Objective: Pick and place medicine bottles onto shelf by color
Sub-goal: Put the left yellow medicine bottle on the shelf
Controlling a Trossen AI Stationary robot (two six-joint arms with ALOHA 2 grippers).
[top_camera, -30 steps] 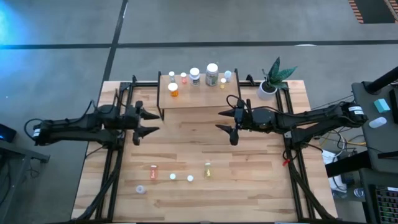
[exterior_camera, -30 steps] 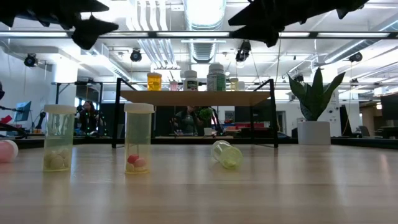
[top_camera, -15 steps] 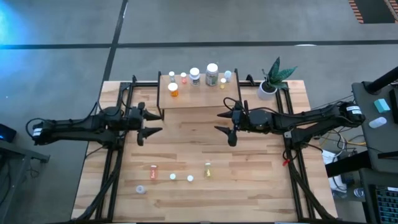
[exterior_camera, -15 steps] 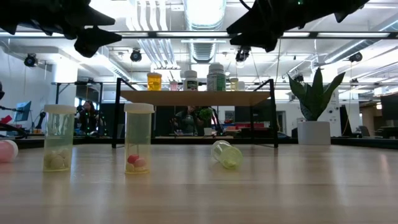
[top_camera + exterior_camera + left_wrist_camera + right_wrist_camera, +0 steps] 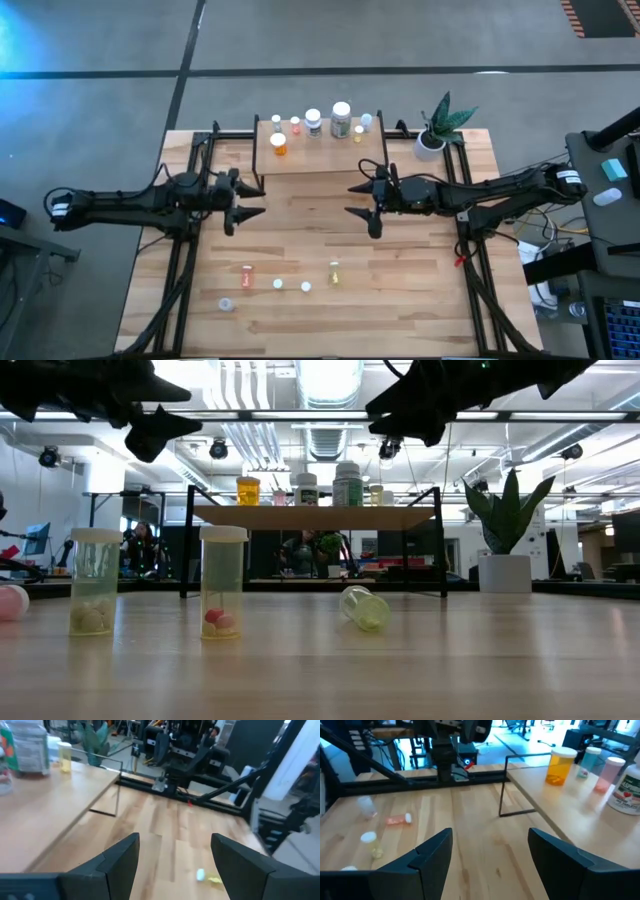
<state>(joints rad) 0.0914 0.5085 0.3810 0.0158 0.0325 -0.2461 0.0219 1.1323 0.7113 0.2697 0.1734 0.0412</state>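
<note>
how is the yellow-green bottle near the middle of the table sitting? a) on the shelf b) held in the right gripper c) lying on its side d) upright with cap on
c: in the low view the yellow-green bottle lies tipped on the tabletop, clear of both grippers.

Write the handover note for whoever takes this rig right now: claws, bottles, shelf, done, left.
Left claw: open, empty, above the table just left of the shelf.
Right claw: open, empty, above the table near the shelf's front right corner.
Done: about seven bottles stand on the shelf, among them an orange bottle and a large white-capped bottle.
Left: five bottles on the table's near part, namely a pink bottle lying down, a yellow bottle on its side, two clear upright ones and one nearest the front edge.
</note>
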